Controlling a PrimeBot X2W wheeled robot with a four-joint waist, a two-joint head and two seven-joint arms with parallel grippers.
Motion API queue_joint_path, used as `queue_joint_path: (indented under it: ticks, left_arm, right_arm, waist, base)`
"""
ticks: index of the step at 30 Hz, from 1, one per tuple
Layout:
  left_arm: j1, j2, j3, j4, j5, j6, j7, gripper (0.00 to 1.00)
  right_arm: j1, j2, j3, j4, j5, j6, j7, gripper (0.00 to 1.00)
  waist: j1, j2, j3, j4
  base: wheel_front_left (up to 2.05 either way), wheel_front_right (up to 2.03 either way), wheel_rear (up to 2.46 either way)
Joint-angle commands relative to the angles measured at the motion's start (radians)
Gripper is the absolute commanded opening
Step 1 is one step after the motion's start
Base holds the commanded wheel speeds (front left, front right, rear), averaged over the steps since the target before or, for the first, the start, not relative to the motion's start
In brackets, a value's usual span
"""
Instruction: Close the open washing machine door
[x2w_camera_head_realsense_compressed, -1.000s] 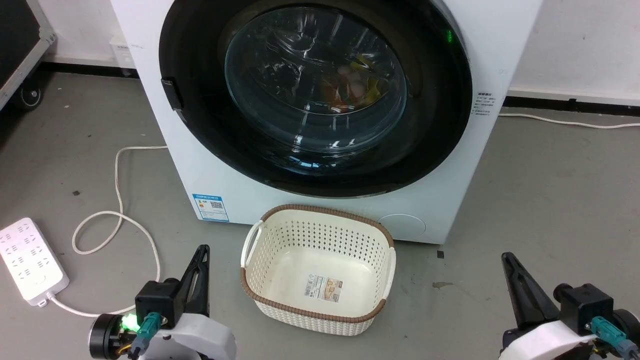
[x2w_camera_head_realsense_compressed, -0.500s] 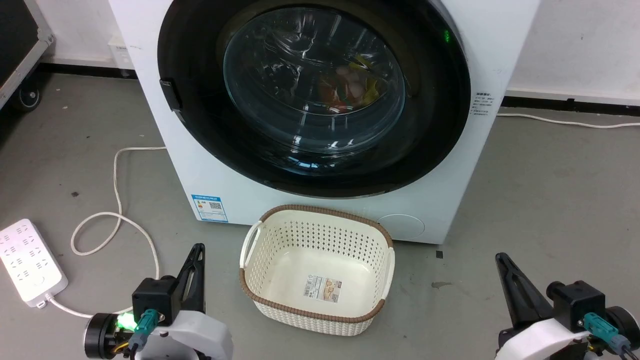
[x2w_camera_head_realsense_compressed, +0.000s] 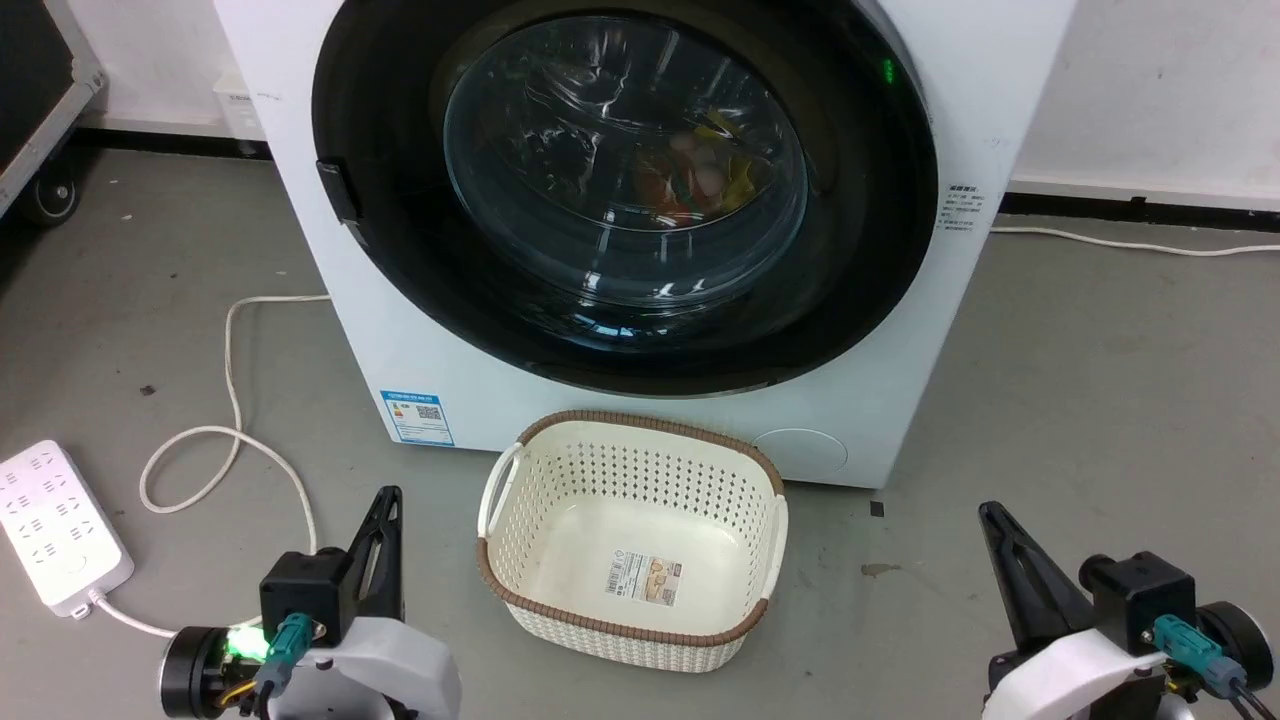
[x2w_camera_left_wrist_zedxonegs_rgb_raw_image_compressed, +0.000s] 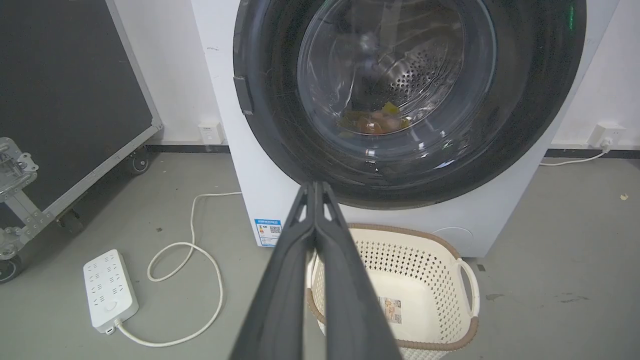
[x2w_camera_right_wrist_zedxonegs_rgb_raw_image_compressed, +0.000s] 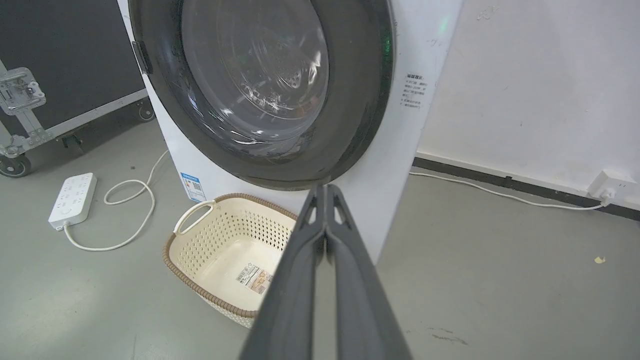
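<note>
Head view, 12 o'clock: washing machine (x2w_camera_head_realsense_compressed: 420, 350), white front-loader, blue label (x2w_camera_head_realsense_compressed: 416, 417) low at its 7 o'clock. Washing machine door (x2w_camera_head_realsense_compressed: 625, 170) flat against the machine front, flush as far as visible. Glossy black rim, bulging glass, dark latch tab (x2w_camera_head_realsense_compressed: 338, 190) at the door's 9 o'clock. Colourful laundry (x2w_camera_head_realsense_compressed: 700, 170) behind the glass, too blurred to identify. Small green light (x2w_camera_head_realsense_compressed: 886, 70) at the door's 2 o'clock.

At 6 o'clock of the machine, just beside its base: cream perforated basket (x2w_camera_head_realsense_compressed: 640, 470), brown rim, standing on the floor, a sticker on its bottom.

Left gripper (x2w_camera_head_realsense_compressed: 387, 495) at 7 o'clock of head view, fingers pressed together, gripping nothing, well apart from the door, tip toward 12. Left wrist view: left gripper (x2w_camera_left_wrist_zedxonegs_rgb_raw_image_compressed: 315, 186) with fingers touching along their length, tips overlapping the door's lower rim in the picture only. Right gripper (x2w_camera_head_realsense_compressed: 988, 510) at 5 o'clock of head view, also fully closed and empty, apart from machine and basket. Right wrist view: right gripper (x2w_camera_right_wrist_zedxonegs_rgb_raw_image_compressed: 325, 187), fingers together.

White power strip (x2w_camera_head_realsense_compressed: 55, 525) at 8 o'clock on grey floor, white cable (x2w_camera_head_realsense_compressed: 235, 400) looping from it toward the machine's left side. Black wheeled case (x2w_camera_left_wrist_zedxonegs_rgb_raw_image_compressed: 75, 100) at 10 o'clock of left wrist view. Wall socket (x2w_camera_right_wrist_zedxonegs_rgb_raw_image_compressed: 607, 182) at 3 o'clock of right wrist view.
</note>
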Motion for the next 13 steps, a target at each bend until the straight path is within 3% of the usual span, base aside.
queue_joint_path:
  ticks: [1, 13]
  left_arm:
    - [0.014, -0.001, 0.006, -0.007, 0.011, 0.006, 0.008, 0.00]
    - [0.015, -0.003, 0.012, -0.018, 0.018, 0.011, 0.023, 0.00]
  right_arm:
    - [-0.012, 0.004, 0.004, -0.008, -0.009, -0.001, 0.006, 0.00]
    - [-0.015, 0.004, 0.011, -0.012, -0.015, -0.001, 0.020, 0.00]
  waist:
    - [0.0001, 0.0000, 0.000, 0.000]
    - [0.0001, 0.0000, -0.001, -0.002]
  base:
    - [0.00, 0.00, 0.00]
    - [0.00, 0.00, 0.00]
